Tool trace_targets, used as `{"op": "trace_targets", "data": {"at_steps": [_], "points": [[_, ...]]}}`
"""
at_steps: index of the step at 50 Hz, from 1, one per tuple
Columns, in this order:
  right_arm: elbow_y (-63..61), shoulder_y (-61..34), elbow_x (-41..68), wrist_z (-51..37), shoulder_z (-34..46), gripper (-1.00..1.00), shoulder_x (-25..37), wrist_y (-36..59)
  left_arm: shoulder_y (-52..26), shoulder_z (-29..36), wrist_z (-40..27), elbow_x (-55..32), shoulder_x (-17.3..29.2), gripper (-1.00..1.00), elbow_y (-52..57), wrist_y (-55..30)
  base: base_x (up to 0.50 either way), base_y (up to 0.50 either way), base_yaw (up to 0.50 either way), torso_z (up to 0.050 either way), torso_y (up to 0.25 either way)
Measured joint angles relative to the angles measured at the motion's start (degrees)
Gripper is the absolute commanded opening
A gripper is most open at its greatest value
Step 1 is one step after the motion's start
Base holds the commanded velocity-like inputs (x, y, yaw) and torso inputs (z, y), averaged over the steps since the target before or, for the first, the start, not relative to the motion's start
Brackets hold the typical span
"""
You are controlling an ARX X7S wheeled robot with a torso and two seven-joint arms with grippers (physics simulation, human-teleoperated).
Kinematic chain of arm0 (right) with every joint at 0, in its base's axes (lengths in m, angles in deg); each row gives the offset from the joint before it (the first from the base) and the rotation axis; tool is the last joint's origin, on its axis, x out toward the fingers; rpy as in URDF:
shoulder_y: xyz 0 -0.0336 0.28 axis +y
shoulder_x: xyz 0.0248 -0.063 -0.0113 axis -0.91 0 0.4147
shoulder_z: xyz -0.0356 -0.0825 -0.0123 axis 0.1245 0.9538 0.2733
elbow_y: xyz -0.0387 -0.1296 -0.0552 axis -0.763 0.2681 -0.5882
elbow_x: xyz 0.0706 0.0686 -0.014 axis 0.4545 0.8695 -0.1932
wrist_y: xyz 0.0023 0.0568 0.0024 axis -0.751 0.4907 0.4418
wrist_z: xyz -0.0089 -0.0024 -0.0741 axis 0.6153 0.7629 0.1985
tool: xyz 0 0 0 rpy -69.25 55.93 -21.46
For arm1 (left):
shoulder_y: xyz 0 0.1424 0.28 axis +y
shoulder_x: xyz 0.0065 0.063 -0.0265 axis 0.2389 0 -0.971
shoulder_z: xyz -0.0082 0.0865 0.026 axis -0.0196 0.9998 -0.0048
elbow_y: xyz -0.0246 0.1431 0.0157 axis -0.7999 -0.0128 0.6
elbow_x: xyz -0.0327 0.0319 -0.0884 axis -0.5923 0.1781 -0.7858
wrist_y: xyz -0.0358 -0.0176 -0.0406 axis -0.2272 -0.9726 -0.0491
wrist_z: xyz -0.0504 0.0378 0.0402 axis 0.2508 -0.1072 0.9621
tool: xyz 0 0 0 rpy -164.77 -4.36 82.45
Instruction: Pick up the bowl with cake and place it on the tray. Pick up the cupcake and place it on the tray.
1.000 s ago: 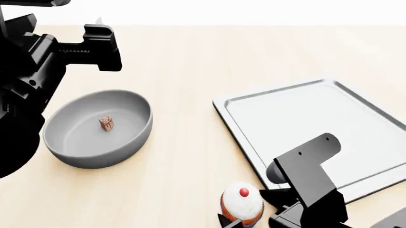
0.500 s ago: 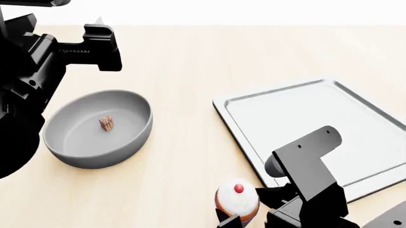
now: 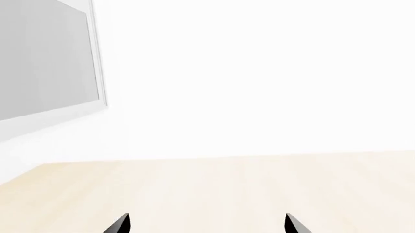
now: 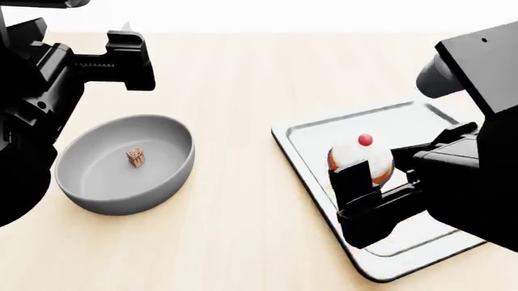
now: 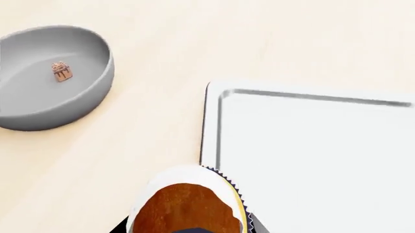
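The grey bowl [image 4: 125,163] rests on the wooden table at the left with the tiny brown cake [image 4: 135,157] inside it; both also show in the right wrist view as bowl [image 5: 52,77] and cake [image 5: 61,71]. My right gripper [image 4: 374,173] is shut on the cupcake [image 4: 361,159], held in the air over the silver tray [image 4: 421,127]. From the right wrist camera the cupcake [image 5: 188,201] fills the space between the jaws, above the tray's near edge [image 5: 214,126]. My left gripper [image 4: 121,57] hangs open above and behind the bowl, nothing between its fingertips [image 3: 118,224].
Bare wooden tabletop [image 4: 242,79] stretches between bowl and tray and behind both. A white wall with a grey panel [image 3: 45,58] stands past the table's far edge.
My right gripper has lifted the cupcake from the table's front edge and carried it up and right, over the tray. The left arm and bowl have not moved.
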Motion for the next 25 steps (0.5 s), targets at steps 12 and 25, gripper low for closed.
{"op": "trace_targets", "data": {"at_steps": [12, 25], "points": [[14.09, -4.2, -2.52, 2.37, -1.53, -1.0, 7.64, 8.96, 0.09, 0.44, -0.01, 0.1, 0.15, 1.0, 0.1, 0.32, 0.0, 0.0, 0.0, 0.0, 0.0], [24.93, -3.16, -11.07, 8.23, -4.66, -1.0, 14.79, 14.85, 0.21, 0.92, -0.22, 0.0, 0.31, 1.0, 0.38, 0.6, 0.0, 0.0, 0.0, 0.0, 0.0]]}}
